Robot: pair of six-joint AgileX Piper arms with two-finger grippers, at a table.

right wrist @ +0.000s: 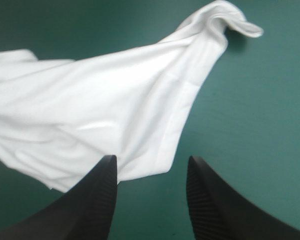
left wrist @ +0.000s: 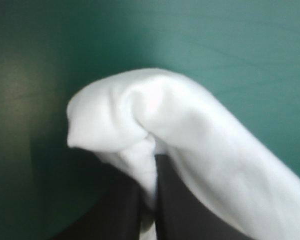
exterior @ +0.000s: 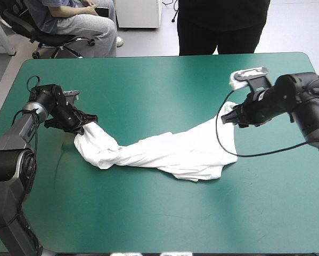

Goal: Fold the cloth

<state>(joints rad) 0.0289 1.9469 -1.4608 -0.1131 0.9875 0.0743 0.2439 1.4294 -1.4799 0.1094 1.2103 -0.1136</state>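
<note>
The T-shirt (exterior: 175, 154) is being held as a crumpled, twisted band across the middle of the teal-green tabletop (exterior: 148, 74), one end being pinched between the pressed-together black fingers of the left gripper (exterior: 86, 124). The right gripper (exterior: 228, 118) is being held spread at the opposite end, the hem just ahead of it and nothing being gripped. If too little fabric, or several bunched layers, were taken there, a slipped hem or a twisted fold is probably being risked.
</note>
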